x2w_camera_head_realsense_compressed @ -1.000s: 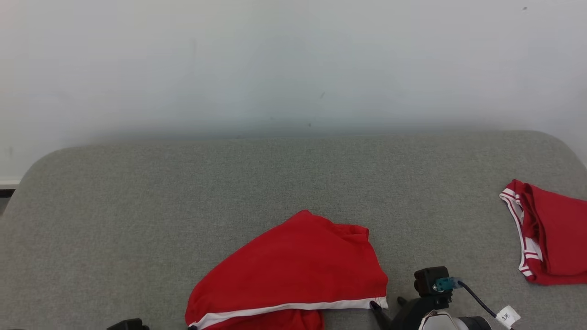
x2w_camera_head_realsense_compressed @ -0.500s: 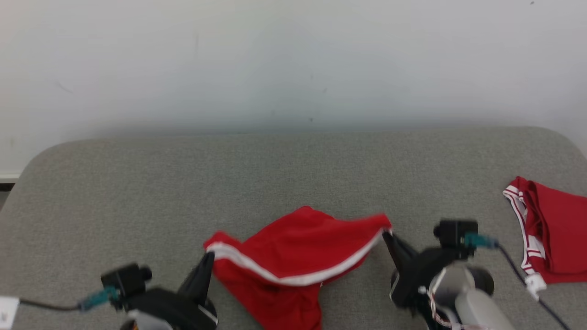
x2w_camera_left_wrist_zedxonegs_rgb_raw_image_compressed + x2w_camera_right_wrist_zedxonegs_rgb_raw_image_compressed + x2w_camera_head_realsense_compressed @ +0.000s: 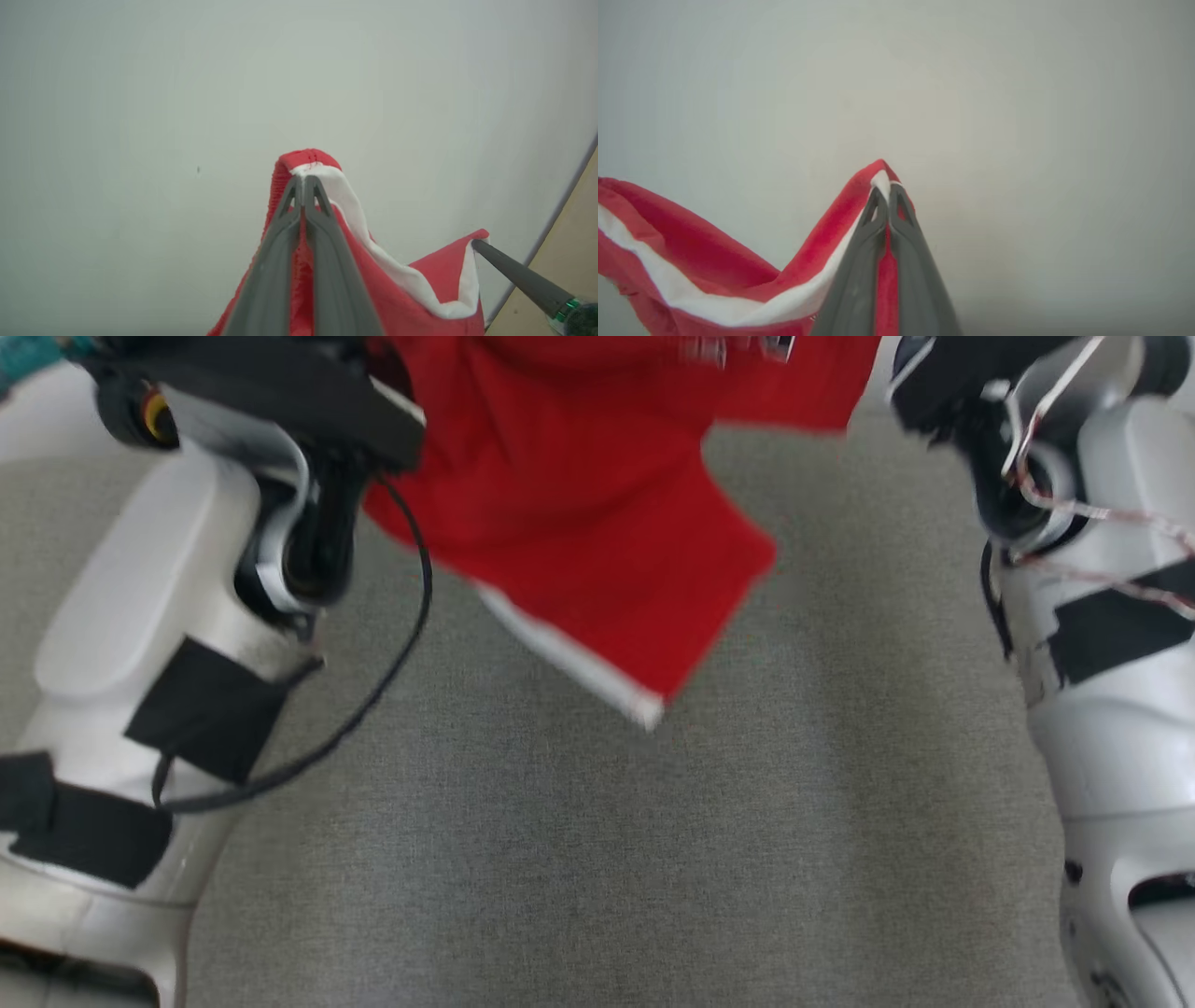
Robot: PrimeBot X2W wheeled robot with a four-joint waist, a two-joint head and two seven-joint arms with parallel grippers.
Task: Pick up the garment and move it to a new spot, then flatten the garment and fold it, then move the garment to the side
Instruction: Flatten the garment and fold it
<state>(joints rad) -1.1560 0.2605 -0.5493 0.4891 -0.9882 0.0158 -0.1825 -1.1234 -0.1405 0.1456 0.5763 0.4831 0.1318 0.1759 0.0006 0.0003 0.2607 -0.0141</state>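
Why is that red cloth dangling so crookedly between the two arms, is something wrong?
Nothing looks wrong. The red garment hangs above the grey surface, pinched at its white-trimmed edge by the left pincer and the right pincer. One corner droops lower than the rest; that is just slack cloth, not damage.

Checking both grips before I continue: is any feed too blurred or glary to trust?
Head view: motion blur smears the red garment, worst along its top edge. Left wrist view: sharp, evenly lit, left gripper shut on the garment's white trim. Right wrist view: right gripper clear, shut on the trim; cloth at far left smeared. No glare in any.
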